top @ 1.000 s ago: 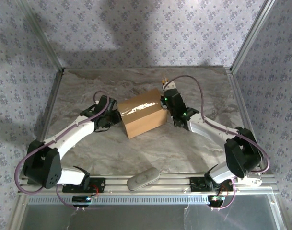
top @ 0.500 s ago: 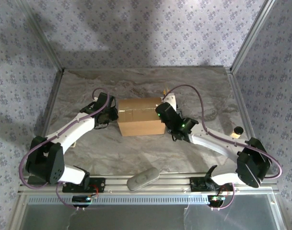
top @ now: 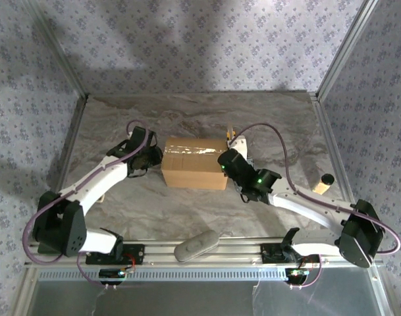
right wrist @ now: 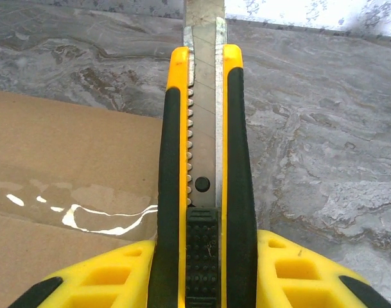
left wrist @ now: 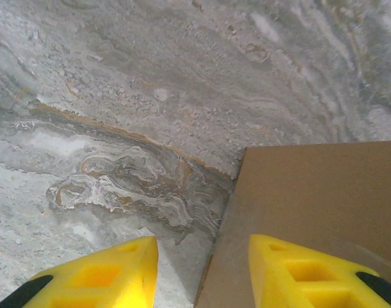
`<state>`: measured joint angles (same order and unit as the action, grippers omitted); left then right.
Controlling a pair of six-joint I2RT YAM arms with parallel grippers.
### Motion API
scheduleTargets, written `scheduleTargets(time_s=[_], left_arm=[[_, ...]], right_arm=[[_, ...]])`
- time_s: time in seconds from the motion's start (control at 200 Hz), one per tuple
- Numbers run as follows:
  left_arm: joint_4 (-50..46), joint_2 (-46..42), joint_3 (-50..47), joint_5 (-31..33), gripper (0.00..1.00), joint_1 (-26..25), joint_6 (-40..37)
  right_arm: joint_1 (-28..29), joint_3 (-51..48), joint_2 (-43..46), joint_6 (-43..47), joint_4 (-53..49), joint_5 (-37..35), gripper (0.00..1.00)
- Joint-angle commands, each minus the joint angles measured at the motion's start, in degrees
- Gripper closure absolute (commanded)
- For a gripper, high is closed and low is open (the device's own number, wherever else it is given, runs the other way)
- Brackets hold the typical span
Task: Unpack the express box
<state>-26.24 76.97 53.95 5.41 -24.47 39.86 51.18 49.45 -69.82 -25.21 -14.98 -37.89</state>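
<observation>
**Knife poised at the box's end**

The right gripper (right wrist: 201, 276) was clamped on a knife (right wrist: 201, 160), blade (right wrist: 205, 38) out ahead of it, likely to slit the tape (right wrist: 86, 218). The box (top: 195, 164) sat on the counter (top: 187, 210) between both grippers, flaps closed. The left gripper (left wrist: 201, 260) stood part open, one finger (left wrist: 311, 276) over the box edge, the other over bare counter, seemingly to brace it against the cut.

A marble-patterned table (top: 187, 210) carries a cardboard box (top: 193, 171) at centre frame and a small capped cylinder (top: 322, 184) at right.
</observation>
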Motion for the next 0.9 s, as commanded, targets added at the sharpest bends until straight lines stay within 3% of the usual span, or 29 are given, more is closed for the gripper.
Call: scheduleTargets(time_s=[0.0,0.25,0.495,0.78,0.895], left_arm=[[-3.4,-5.0,1.7,0.1,0.58,0.8,-1.4],[-11.3,-14.1,0.5,-0.6,0.57,0.2,-2.8],[-17.5,-25.2,-3.7,-3.0,0.57,-2.2,-2.2],[-13.1,-24.4,-7.5,-4.8,0.57,-14.0,5.5],[-8.1,-22.6,-9.7,-5.5,0.57,-15.8,8.1]], right_arm=[[-1.4,-0.7,2.0,0.7,0.7,2.2,1.0],[-9.2,-0.4,3.8,4.6,3.2,11.6,1.0],[-16.7,3.3,-0.7,9.6,7.5,18.1,1.0],[-23.9,11.4,-10.2,12.1,10.3,24.4,1.0],[-24.8,14.9,-14.2,12.6,10.6,25.4,1.0]])
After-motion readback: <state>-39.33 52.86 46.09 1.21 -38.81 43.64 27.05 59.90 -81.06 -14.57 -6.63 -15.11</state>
